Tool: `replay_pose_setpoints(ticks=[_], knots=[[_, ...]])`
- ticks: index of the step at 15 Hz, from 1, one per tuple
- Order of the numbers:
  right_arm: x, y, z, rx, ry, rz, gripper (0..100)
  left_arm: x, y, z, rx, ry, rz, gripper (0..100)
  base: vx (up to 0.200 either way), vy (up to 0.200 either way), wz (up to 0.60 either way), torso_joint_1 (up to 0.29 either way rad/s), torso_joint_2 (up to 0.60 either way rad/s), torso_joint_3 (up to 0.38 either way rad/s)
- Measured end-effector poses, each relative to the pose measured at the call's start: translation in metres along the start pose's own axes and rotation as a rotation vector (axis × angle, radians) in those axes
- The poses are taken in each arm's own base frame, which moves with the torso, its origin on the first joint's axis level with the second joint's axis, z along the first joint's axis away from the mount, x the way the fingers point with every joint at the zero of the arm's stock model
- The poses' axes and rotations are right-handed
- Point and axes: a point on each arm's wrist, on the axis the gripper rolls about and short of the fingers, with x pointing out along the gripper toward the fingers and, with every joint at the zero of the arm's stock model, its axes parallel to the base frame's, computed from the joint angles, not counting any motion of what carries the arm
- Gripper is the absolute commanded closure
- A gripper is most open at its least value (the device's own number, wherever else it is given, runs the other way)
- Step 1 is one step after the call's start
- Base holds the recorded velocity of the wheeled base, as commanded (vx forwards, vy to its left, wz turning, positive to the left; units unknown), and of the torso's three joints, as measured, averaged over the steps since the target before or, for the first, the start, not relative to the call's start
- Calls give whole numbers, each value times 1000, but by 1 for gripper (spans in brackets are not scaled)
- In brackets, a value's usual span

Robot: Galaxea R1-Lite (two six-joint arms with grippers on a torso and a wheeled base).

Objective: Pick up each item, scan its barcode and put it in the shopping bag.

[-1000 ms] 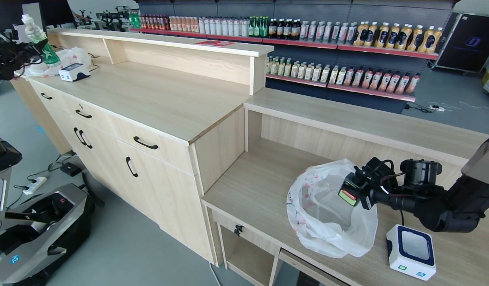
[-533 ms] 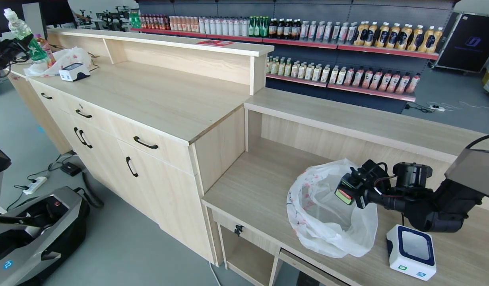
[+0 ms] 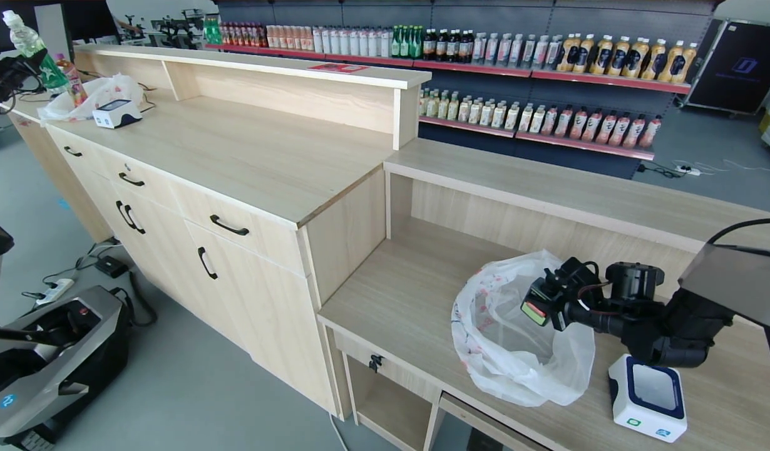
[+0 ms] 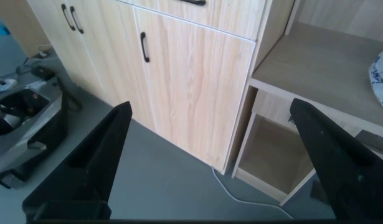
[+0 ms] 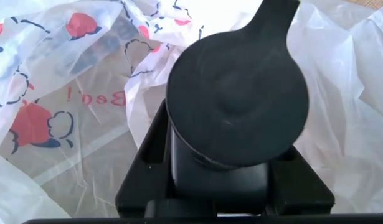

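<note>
A white plastic shopping bag (image 3: 516, 341) with red print lies open on the low wooden counter (image 3: 410, 294). My right gripper (image 3: 543, 305) hangs over the bag's mouth, shut on a black container (image 3: 535, 311) with a green and red end. In the right wrist view the container's round black cap (image 5: 235, 106) hides the fingers, with the bag (image 5: 66, 118) spread below it. A white scanner (image 3: 648, 396) with a dark blue frame stands just right of the bag. My left gripper (image 4: 210, 112) is open with nothing in it, above the grey floor before the cabinet doors (image 4: 191, 74).
The tall counter (image 3: 235, 150) with drawers rises left of the low one. At its far end lie another bag (image 3: 103, 94) and scanner (image 3: 116, 114), where a distant arm holds a green bottle (image 3: 37, 53). Drink shelves (image 3: 535, 75) line the back wall.
My right gripper has shifted slightly left and lower over the bag's mouth, still holding the container. The distant arm has raised its green bottle.
</note>
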Motion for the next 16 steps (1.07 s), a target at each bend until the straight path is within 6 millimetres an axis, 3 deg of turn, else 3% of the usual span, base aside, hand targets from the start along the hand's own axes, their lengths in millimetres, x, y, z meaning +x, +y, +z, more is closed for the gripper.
replay_pose_setpoints(ticks=[16], knots=[[19, 3, -21, 32, 16, 17, 100, 0, 0, 0, 0, 0, 0, 0, 0, 0, 0, 0, 0, 0]])
